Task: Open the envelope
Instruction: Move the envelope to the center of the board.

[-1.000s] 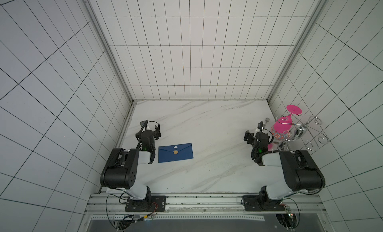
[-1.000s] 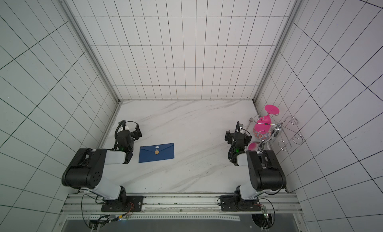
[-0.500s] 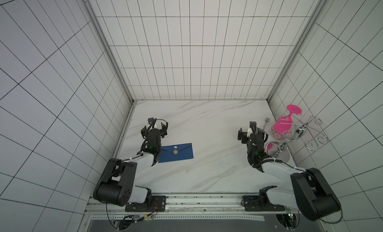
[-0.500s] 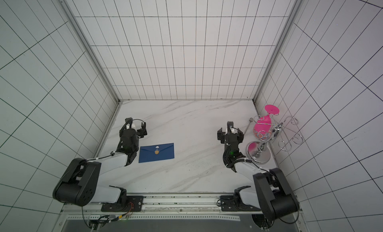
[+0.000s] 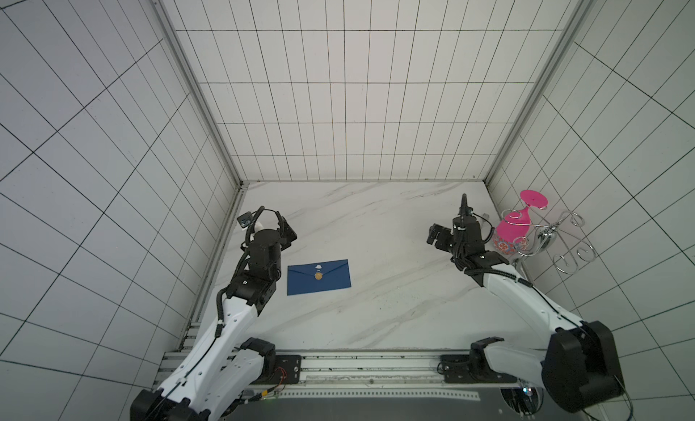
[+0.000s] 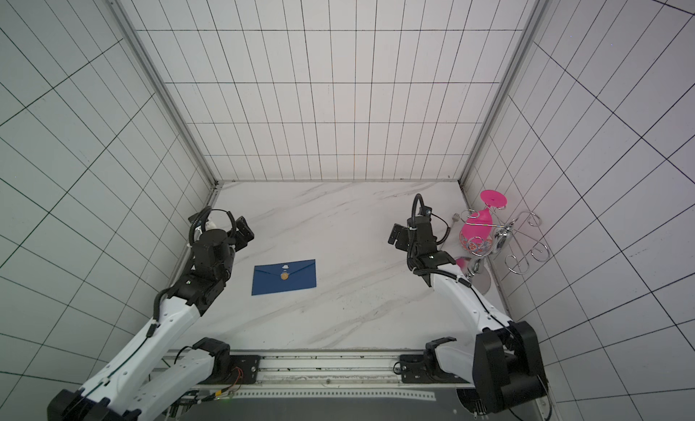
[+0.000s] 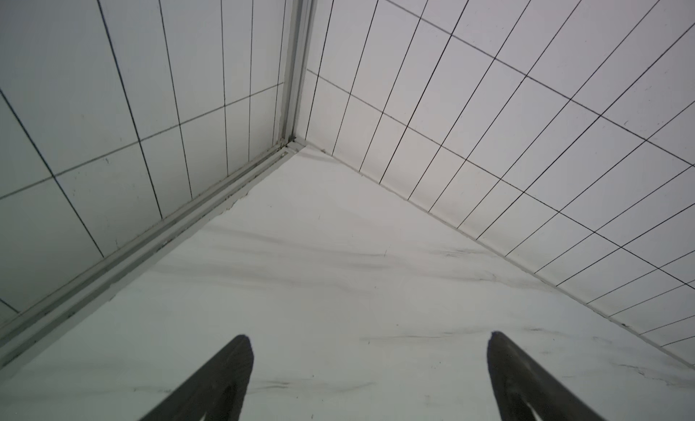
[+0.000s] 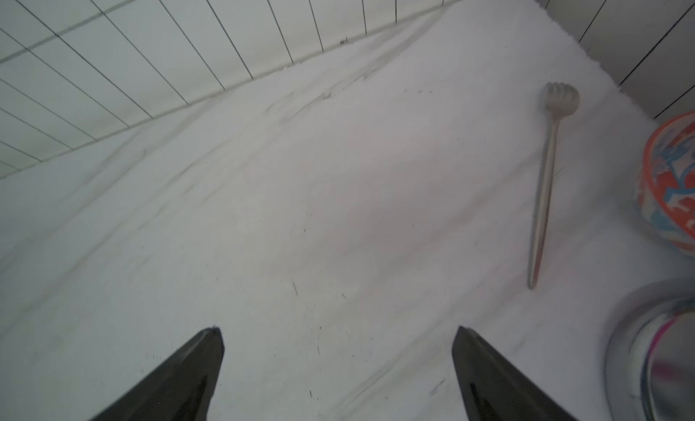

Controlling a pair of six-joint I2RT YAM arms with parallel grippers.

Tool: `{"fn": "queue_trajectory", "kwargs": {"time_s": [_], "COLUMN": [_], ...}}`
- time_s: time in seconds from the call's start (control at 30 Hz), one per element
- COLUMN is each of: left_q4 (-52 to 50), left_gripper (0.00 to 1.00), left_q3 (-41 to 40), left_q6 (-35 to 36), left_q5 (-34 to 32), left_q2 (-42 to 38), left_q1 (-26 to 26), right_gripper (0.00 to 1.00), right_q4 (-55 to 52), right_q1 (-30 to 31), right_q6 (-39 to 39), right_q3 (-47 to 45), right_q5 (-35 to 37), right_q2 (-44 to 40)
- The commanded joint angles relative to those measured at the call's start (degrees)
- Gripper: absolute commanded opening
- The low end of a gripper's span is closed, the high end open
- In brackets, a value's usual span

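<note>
Left gripper (image 7: 368, 338) and right gripper (image 8: 338, 330) gape wide, both empty.
The envelope (image 5: 333, 284) lies flat on the table (image 5: 395, 287) near the left gripper, flap and gold seal (image 5: 318, 276) facing up, probably so the flap can be lifted; the right gripper hovers well apart.

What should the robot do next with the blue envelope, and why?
Probably bring the left hand down over the envelope, near the gold seal. That hand is open, empty and closest, but it aims past the envelope at the wall corner, and the flap lies shut.
</note>
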Motion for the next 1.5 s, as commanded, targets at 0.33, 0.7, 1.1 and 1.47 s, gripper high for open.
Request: {"fn": "queue_trajectory", "kwargs": {"time_s": [0.33, 0.7, 1.1, 1.47], "left_q4": [-16.58, -17.25, -10.85, -4.12], "left_gripper": [0.98, 0.98, 0.99, 0.97], "left_q3": [0.94, 5.36, 3.81, 5.00], "left_q6": [-20.04, -15.81, -11.72, -8.31], "left_q5": [3.10, 12.84, 21.15, 38.30], "left_q2": [5.55, 12.78, 12.82, 22.06], "left_q1": [8.97, 11.71, 11.73, 9.98], "right_gripper": [0.99, 0.99, 1.00, 0.99], "right_q4": [1.60, 3.83, 3.81, 6.80], "right_q1": [29.43, 36.66, 35.34, 26.01], "right_q6": [9.71, 10.63, 12.30, 11.98], "right_q3": [14.76, 22.62, 30.20, 8.99], "right_q5": [-24.86, -31.68, -32.59, -30.27], "right_q2": [22.95, 33.93, 45.74, 33.66]}}
